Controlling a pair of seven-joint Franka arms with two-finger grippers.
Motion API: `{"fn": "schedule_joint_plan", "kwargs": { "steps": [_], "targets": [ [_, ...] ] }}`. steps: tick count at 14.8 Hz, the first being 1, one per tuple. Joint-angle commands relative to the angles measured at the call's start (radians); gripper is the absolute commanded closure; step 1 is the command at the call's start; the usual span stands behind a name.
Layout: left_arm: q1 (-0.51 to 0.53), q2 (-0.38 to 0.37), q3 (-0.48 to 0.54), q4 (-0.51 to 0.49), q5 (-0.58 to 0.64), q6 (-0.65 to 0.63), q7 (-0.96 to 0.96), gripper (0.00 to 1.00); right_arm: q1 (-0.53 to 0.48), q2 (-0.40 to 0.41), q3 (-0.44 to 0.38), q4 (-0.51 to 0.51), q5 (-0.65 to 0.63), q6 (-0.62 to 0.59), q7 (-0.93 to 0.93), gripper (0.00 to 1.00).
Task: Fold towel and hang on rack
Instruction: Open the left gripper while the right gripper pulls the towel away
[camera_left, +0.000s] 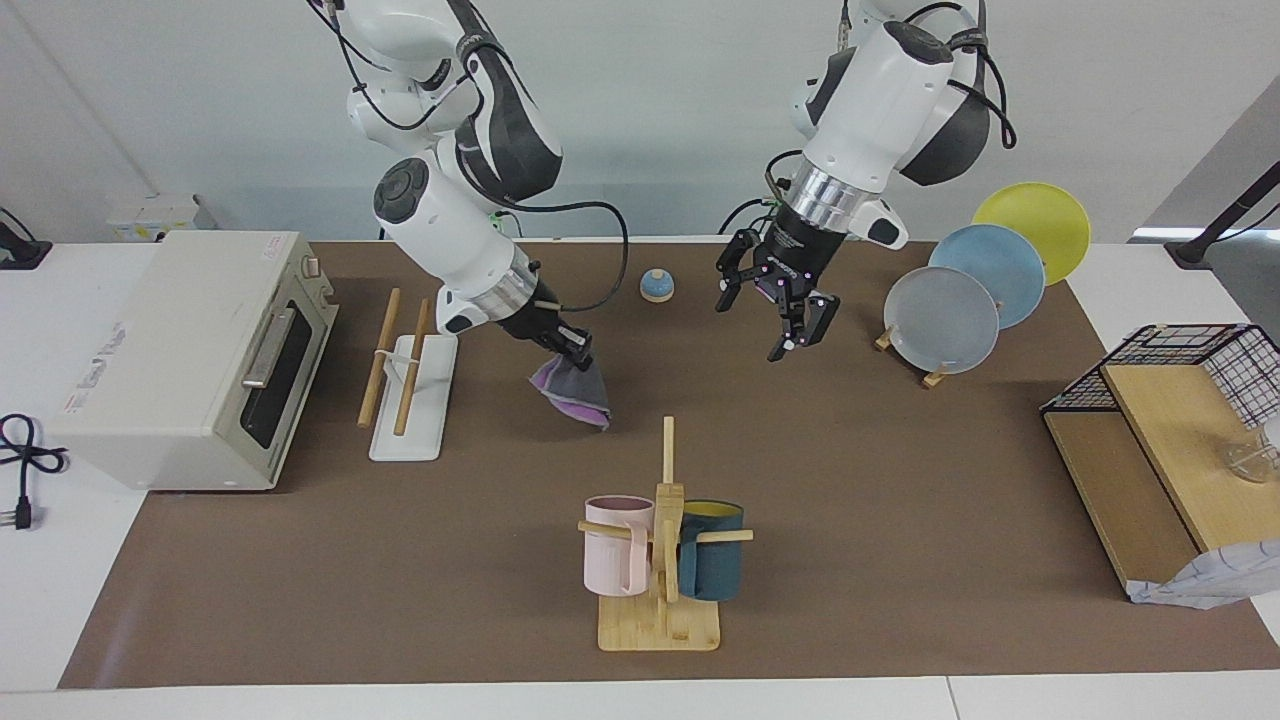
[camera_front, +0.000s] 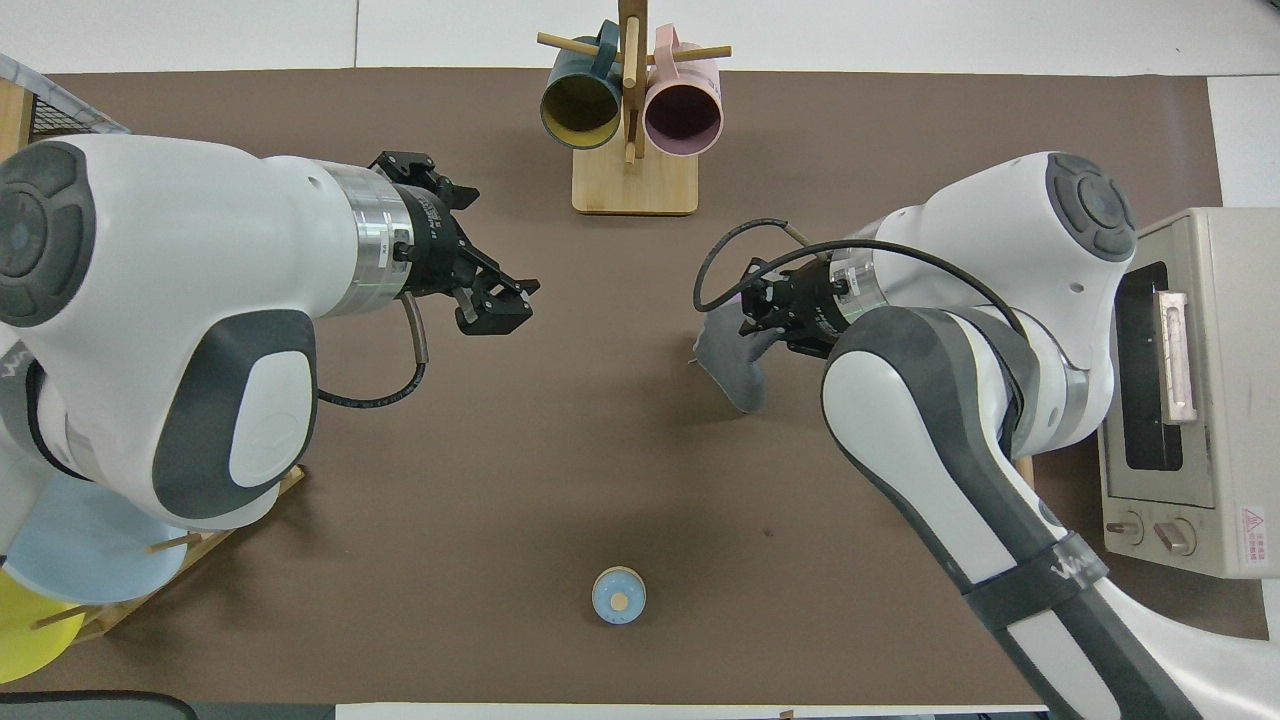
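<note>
The right gripper pinches the soft, folded towel over the brown mat beside the rack of 2 round wooden bars. The left gripper hangs spread, empty.

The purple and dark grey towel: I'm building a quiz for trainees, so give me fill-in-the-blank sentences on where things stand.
1. The purple and dark grey towel hangs from the ___ gripper.
2. The left gripper is ___, over bare mat.
3. The two-bar light-wood rack on its white base stands beside the ___.

Missing: right; open; toaster oven
</note>
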Motion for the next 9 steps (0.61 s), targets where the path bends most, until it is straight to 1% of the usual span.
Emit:
{"fn": "schedule_joint_plan", "kwargs": {
  "steps": [1, 4, 5, 7, 9],
  "targets": [
    [0.059, -0.046, 0.001, -0.068, 0.007, 0.029, 0.155, 0.0, -0.049, -0.037, 0.009, -0.026, -0.195, -0.086, -0.07, 1.0],
    [0.136, -0.048, 0.001, -0.074, 0.007, 0.023, 0.388, 0.0, -0.141, -0.038, 0.009, -0.027, -0.263, -0.125, -0.223, 1.0],
    [0.157, -0.048, 0.001, -0.077, 0.007, 0.015, 0.477, 0.0, -0.158, -0.038, 0.009, -0.026, -0.318, -0.143, -0.261, 1.0],
    [0.19, -0.049, 0.003, -0.082, 0.005, 0.001, 0.644, 0.0, -0.162, -0.04, 0.009, -0.02, -0.463, -0.189, -0.326, 1.0],
    [0.217, -0.051, 0.006, -0.08, 0.005, -0.037, 0.833, 0.0, -0.169, -0.057, 0.006, -0.009, -0.51, -0.261, -0.349, 1.0]
  ]
}}
